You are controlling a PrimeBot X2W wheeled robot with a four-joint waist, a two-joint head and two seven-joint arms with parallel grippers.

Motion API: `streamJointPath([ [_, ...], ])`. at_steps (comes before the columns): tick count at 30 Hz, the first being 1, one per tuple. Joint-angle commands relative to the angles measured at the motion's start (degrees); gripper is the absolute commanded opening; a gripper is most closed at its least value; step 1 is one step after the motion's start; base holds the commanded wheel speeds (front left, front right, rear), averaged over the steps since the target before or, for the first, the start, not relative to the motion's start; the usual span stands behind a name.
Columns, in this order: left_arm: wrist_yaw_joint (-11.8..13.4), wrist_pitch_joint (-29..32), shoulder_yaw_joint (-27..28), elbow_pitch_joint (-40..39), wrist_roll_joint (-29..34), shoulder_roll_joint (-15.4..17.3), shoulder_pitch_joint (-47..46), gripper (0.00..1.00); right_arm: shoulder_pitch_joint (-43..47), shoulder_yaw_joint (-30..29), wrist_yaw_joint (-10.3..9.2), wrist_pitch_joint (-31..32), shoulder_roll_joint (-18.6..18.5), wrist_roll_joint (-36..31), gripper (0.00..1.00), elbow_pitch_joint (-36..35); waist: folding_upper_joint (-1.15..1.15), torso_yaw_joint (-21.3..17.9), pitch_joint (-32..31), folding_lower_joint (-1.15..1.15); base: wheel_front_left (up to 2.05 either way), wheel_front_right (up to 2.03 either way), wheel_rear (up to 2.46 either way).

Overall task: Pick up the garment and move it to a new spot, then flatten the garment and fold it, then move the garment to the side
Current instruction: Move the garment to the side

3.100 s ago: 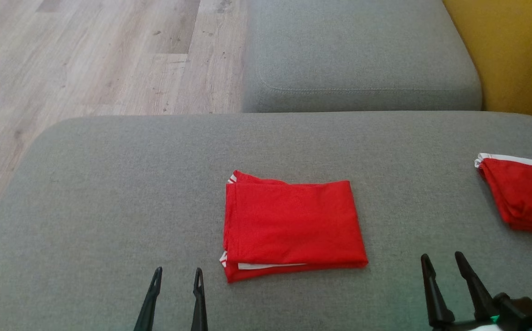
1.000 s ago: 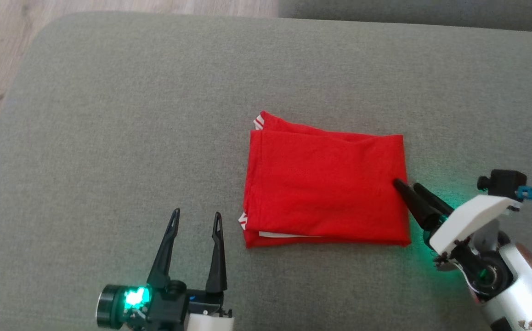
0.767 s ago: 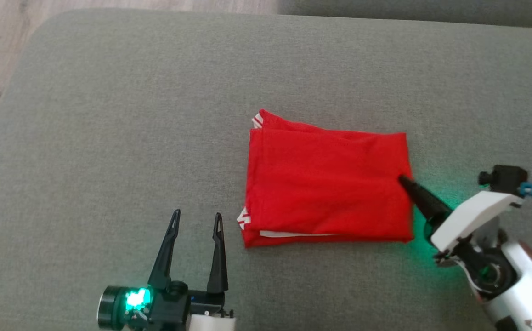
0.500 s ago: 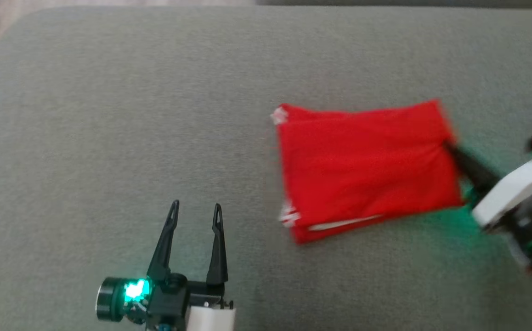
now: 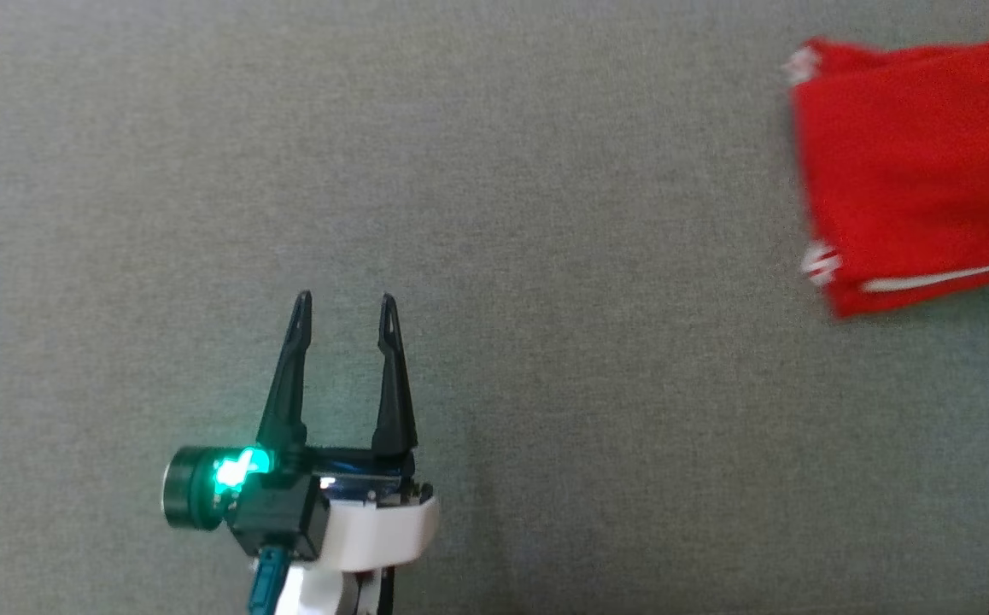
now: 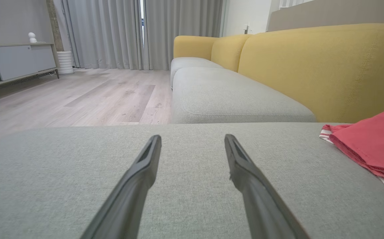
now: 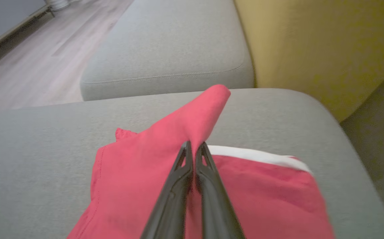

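The folded red garment (image 5: pixel 913 162) with white trim lies on the grey sofa cushion (image 5: pixel 546 213), at the upper right of the head view and cut off by its edge. My right gripper (image 7: pixel 193 149) is shut on the garment's (image 7: pixel 152 156) edge, and the cloth rises in a peak above the fingertips. My left gripper (image 5: pixel 345 301) stands open and empty over bare cushion, well to the left of the garment. In the left wrist view the left gripper (image 6: pixel 193 139) is open and the garment (image 6: pixel 374 142) lies to the right.
A second red garment with a white band (image 7: pixel 278 186) lies just to the right of the held one. A yellow sofa back (image 6: pixel 311 66) rises along the right. Another grey cushion (image 6: pixel 228 99) lies beyond, with wooden floor (image 6: pixel 79 96) to its left.
My right gripper shut on the garment's right edge and drew it to the right, away from the left gripper. The head camera has shifted. The left gripper stayed open.
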Motion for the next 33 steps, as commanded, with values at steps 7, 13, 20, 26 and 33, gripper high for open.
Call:
streamJointPath([
  [7, -1.4, -0.3, 1.6, -2.5, -2.7, -0.4, -2.7, 1.00, 2.0, -7.4, -0.04, 0.9, -7.1, -5.4, 1.00, -0.6, 0.00, -0.4, 1.5, -0.01, 0.00, 0.00, 0.00],
  [13, -3.0, -0.3, 3.5, -1.0, -2.0, -0.4, -1.6, 1.00, 3.7, -8.3, -0.04, -2.4, 2.5, -17.8, 1.00, -4.2, 0.00, 0.2, -4.7, -0.01, 0.00, 0.00, 0.00],
  [20, -2.9, -0.3, 5.5, 0.3, -0.1, -0.4, 3.3, 1.00, 11.1, -2.2, -0.04, -8.1, 20.9, -27.3, 1.00, -6.0, 0.00, 0.5, -14.4, -0.01, 0.00, 0.00, 0.00],
  [26, -4.3, -0.3, 5.9, 1.0, 0.5, -0.3, 7.3, 1.00, 16.9, 1.9, -0.04, -19.1, 30.1, -31.6, 1.00, -2.9, 0.00, 1.0, -19.9, -0.01, 0.00, 0.00, 0.00],
  [33, -5.8, -0.3, 6.7, 0.6, 0.5, 0.1, 13.5, 1.00, 25.5, 0.7, -0.04, -31.4, 39.6, -39.2, 1.00, -2.8, 0.00, 2.3, -24.9, -0.01, 0.00, 0.00, 0.00],
])
